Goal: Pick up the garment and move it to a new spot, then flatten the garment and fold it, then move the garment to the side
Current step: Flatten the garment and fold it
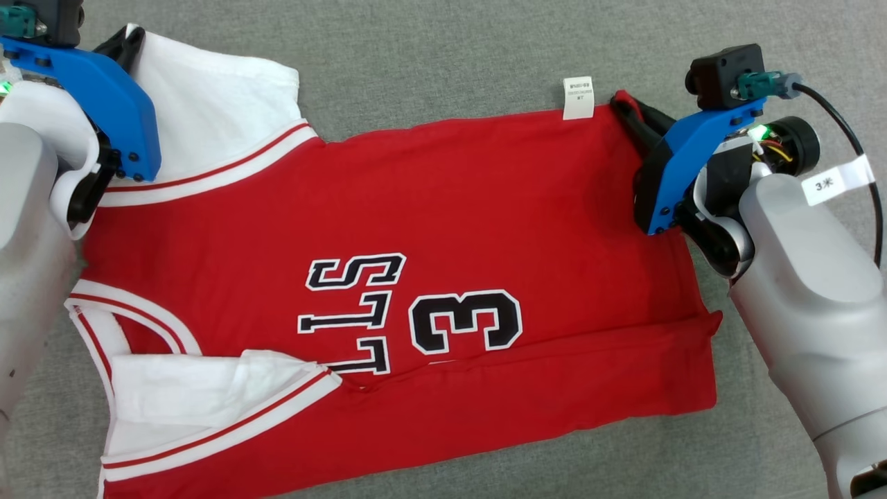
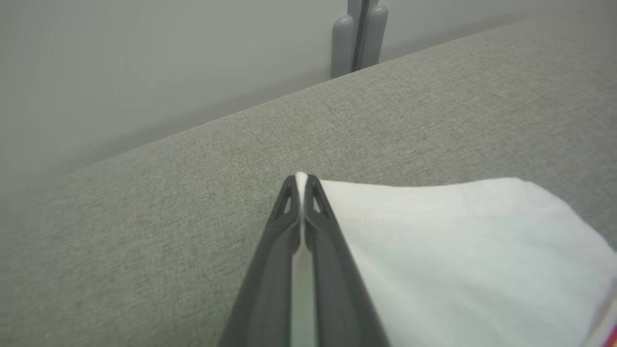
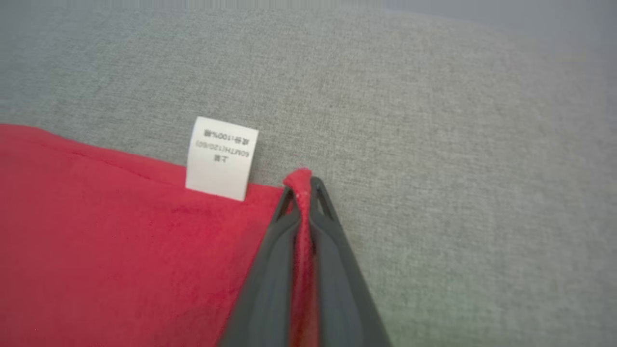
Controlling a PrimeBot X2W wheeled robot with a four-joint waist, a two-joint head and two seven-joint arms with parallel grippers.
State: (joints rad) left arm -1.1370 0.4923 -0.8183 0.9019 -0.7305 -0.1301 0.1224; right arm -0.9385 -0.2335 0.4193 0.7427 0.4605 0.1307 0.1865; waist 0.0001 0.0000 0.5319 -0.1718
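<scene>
While left end effector [image 2: 301,182] clenches jersey [image 1: 443,201] sleeve [image 2: 458,241], right end effector [image 3: 302,187] clenches hem [image 3: 267,198]; label [image 3: 221,158] just beside.

The garment [image 1: 416,208] is coloured red, and its sleeves are white, edged with red and white stripes. Black characters outlined in white, among them a 3, are printed across it. A white label [image 1: 578,97] is marked with small dark print. The surface [image 1: 443,48] is woven in mottled grey. The left gripper [image 2: 301,180] and the right gripper [image 3: 301,183] are finished in dark grey; their brackets [image 1: 111,97] are coloured blue, and the forearms [image 1: 811,277] pale grey.
</scene>
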